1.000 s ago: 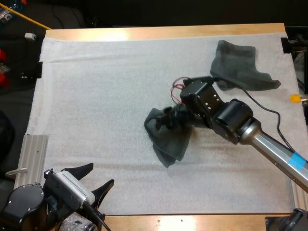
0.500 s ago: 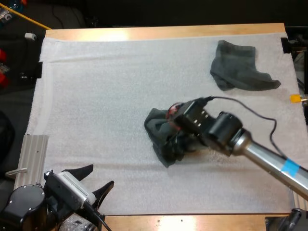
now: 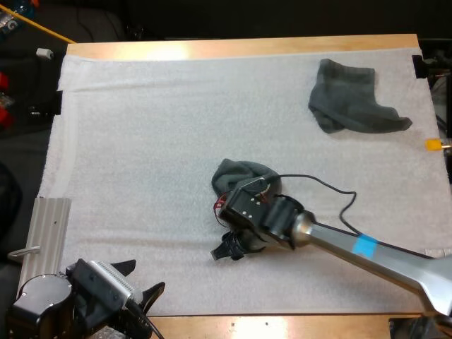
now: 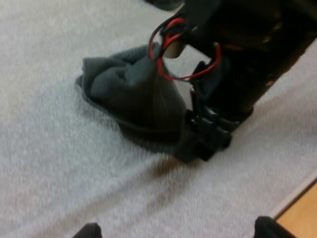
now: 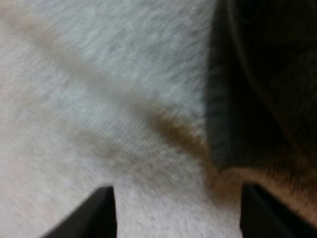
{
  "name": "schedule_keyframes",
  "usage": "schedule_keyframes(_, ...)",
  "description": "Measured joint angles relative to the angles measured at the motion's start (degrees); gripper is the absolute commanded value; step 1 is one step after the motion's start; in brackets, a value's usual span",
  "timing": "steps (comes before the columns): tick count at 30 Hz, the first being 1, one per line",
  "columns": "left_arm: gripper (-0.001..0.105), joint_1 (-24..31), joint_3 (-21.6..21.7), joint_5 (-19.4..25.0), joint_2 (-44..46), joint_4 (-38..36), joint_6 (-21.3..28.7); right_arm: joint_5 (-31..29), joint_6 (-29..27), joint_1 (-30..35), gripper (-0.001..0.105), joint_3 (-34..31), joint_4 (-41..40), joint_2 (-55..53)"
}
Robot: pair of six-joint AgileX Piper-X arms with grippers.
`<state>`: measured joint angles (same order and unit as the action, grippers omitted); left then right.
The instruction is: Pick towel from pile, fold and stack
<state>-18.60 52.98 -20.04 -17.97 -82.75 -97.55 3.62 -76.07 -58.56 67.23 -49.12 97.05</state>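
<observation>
Barely begun, I judge: the central towel (image 3: 244,176) lies bunched and unfolded on the mat (image 3: 141,141), the right hand (image 3: 224,251) wide and empty at its 6 o'clock edge, the second towel (image 3: 349,106) crumpled at 2 o'clock, the left hand (image 3: 141,277) wide at 7 o'clock, and no stack yet.

Crumpled towel (image 3: 244,174) of soft, matt grey-green cloth on a mat (image 3: 141,141) of coarse white fibre; the table (image 3: 212,48) shows glossy wood along its far edge
</observation>
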Motion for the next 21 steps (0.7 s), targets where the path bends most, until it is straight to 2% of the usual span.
schedule_keyframes(4, 0.06, 0.0, 0.0, 0.0, 0.0, -1.3, 0.0, -0.5, 0.2, 0.0, 0.052, 0.0, 0.8, 3.5)
schedule_keyframes(7, 0.06, 0.0, 0.0, 0.0, 0.0, -2.0, -0.2, -4.4, 0.2, 0.0, 0.052, 0.0, 1.5, 5.6)
schedule_keyframes(12, 0.06, 0.0, 0.0, 0.0, 0.0, -2.4, -0.2, -6.4, 0.2, 0.0, 0.051, 0.0, 2.5, 7.5)
schedule_keyframes(13, 0.06, 0.0, 0.0, 0.0, 0.0, -2.4, -0.2, -6.7, 0.2, 0.0, 0.048, 0.0, 2.7, 7.8)
schedule_keyframes(15, 0.06, 0.0, 0.0, 0.0, 0.0, -2.4, -0.2, -7.7, 0.2, 0.0, 0.021, 0.0, 3.4, 7.9)
schedule_keyframes(16, 0.06, 0.0, 0.0, 0.0, 0.0, -2.4, -0.2, -8.3, 0.2, 0.0, 0.013, 0.0, 3.5, 7.9)
schedule_keyframes(18, 0.06, 0.0, 0.0, 0.0, 0.0, -2.4, -0.2, -9.7, 0.2, 0.0, 0.002, 0.0, 3.5, 7.9)
schedule_keyframes(21, 0.06, 0.0, 0.0, 0.0, 0.0, -2.4, -0.2, -10.0, 0.2, 0.0, 0.0, 0.0, 3.7, 7.9)
